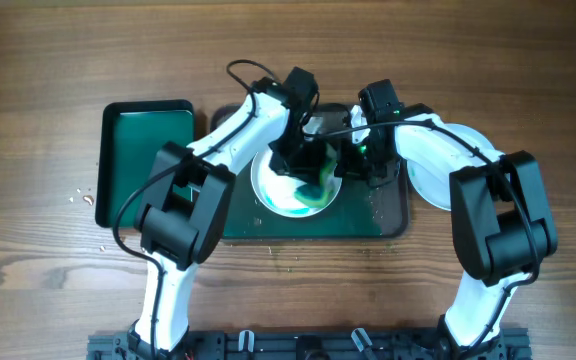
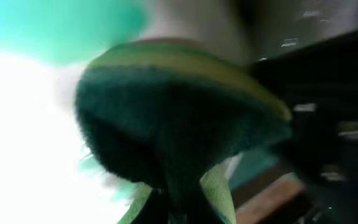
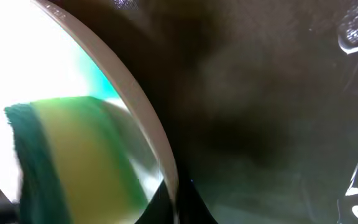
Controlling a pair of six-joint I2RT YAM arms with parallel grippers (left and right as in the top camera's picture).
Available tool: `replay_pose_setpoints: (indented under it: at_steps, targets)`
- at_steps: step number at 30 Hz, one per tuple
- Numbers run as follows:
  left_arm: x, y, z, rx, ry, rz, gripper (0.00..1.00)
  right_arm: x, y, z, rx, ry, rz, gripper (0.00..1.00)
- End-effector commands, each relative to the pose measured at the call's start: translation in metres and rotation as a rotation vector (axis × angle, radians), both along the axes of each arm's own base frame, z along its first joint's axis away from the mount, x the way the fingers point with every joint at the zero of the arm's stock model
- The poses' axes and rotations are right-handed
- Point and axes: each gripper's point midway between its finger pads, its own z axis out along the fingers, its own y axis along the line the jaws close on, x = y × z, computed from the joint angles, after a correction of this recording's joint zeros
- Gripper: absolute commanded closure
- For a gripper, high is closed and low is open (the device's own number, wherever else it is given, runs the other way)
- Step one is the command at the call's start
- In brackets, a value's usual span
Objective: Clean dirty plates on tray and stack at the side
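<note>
The left gripper is shut tight on a green and yellow sponge. The sponge presses on a white plate with green mess. The plate sits on the dark tray. The right gripper is closed, pinching the plate's edge. Another plate lies beside the tray on the tabletop.

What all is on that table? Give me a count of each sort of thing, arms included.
Plates: 2, smeared plate, plain plate
Trays: 2, dark tray, green tray
Sponge: 1, sponge
Robot arms: 2, left arm, right arm
Total: 7
</note>
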Motion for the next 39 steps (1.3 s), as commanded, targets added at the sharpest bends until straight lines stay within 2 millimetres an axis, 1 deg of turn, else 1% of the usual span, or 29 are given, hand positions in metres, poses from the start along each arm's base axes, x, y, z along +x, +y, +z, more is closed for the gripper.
replay_pose_setpoints:
  at_steps: [1, 3, 4, 5, 7, 9, 11, 12, 14, 15, 18, 20, 22, 24, 26, 28, 29, 30, 32, 33, 34, 35, 37, 38, 39]
  targets:
    - [0.014, -0.005, -0.01, -0.01, -0.059, -0.003, 0.96, -0.022, -0.016, -0.031, -0.087, 0.085, -0.002, 0.96]
    - [0.034, 0.009, -0.019, 0.1, -0.138, 0.074, 0.96, -0.022, -0.016, -0.031, -0.088, 0.086, -0.002, 0.96]
    - [0.041, 0.015, -0.021, 0.142, -0.167, 0.103, 0.96, -0.022, -0.016, -0.031, -0.087, 0.086, -0.002, 0.96]
    - [0.051, 0.024, -0.024, 0.204, -0.207, 0.146, 0.96, -0.022, -0.016, -0.031, -0.088, 0.086, -0.002, 0.96]
    - [0.066, 0.047, -0.028, 0.345, -0.282, 0.231, 0.96, -0.023, -0.016, -0.031, -0.088, 0.087, -0.002, 0.96]
    - [0.075, 0.072, -0.027, 0.479, -0.338, 0.296, 0.96, -0.023, -0.016, -0.031, -0.088, 0.088, -0.002, 0.96]
    - [0.077, 0.104, -0.023, 0.648, -0.389, 0.383, 0.96, -0.023, -0.016, -0.031, -0.088, 0.088, -0.001, 0.96]
    - [0.075, 0.12, -0.019, 0.736, -0.406, 0.424, 0.96, -0.023, -0.016, -0.031, -0.088, 0.088, -0.001, 0.96]
    - [0.067, 0.138, -0.014, 0.834, -0.404, 0.458, 0.96, -0.023, -0.016, -0.031, -0.089, 0.087, -0.001, 0.96]
    - [0.061, 0.144, -0.012, 0.866, -0.389, 0.474, 0.96, -0.023, -0.016, -0.031, -0.089, 0.087, -0.001, 0.96]
    - [0.046, 0.151, -0.011, 0.906, -0.331, 0.496, 0.96, -0.023, -0.016, -0.031, -0.089, 0.087, -0.001, 0.96]
    - [0.033, 0.148, -0.012, 0.895, -0.266, 0.48, 0.96, -0.023, -0.016, -0.031, -0.089, 0.087, -0.001, 0.96]
    - [0.027, 0.144, -0.011, 0.862, -0.217, 0.478, 0.96, -0.023, -0.016, -0.031, -0.089, 0.087, -0.001, 0.96]
    - [0.025, 0.137, -0.004, 0.782, -0.175, 0.458, 0.96, -0.023, -0.016, -0.031, -0.089, 0.087, 0.0, 0.96]
    - [0.027, 0.136, 0.013, 0.694, -0.161, 0.464, 0.96, -0.023, -0.016, -0.031, -0.089, 0.087, -0.001, 0.96]
    - [0.033, 0.14, 0.038, 0.604, -0.17, 0.487, 0.96, -0.023, -0.016, -0.031, -0.089, 0.085, 0.003, 0.96]
    - [0.035, 0.141, 0.046, 0.574, -0.174, 0.493, 0.96, -0.023, -0.016, -0.031, -0.088, 0.087, 0.003, 0.96]
    - [0.039, 0.142, 0.062, 0.503, -0.187, 0.499, 0.96, -0.023, -0.016, -0.031, -0.088, 0.085, 0.013, 0.96]
    - [0.043, 0.145, 0.081, 0.428, -0.204, 0.525, 0.96, -0.025, -0.016, -0.03, -0.085, 0.085, 0.024, 0.96]
    - [0.047, 0.15, 0.092, 0.401, -0.223, 0.551, 0.96, -0.025, -0.016, -0.028, -0.085, 0.083, 0.029, 0.96]
    - [0.048, 0.153, 0.096, 0.393, -0.234, 0.564, 0.96, -0.024, -0.016, -0.024, -0.083, 0.072, 0.036, 0.96]
    - [0.05, 0.157, 0.1, 0.387, -0.242, 0.577, 0.96, -0.022, -0.015, -0.016, -0.077, 0.049, 0.045, 0.96]
    - [0.05, 0.159, 0.101, 0.388, -0.24, 0.583, 0.96, -0.017, -0.017, -0.002, -0.083, 0.004, 0.043, 0.96]
    - [0.05, 0.159, 0.1, 0.388, -0.24, 0.583, 0.96, -0.013, -0.02, 0.01, -0.1, -0.035, 0.038, 0.96]
    - [0.05, 0.159, 0.1, 0.389, -0.24, 0.582, 0.96, -0.01, -0.023, 0.017, -0.114, -0.06, 0.035, 0.96]
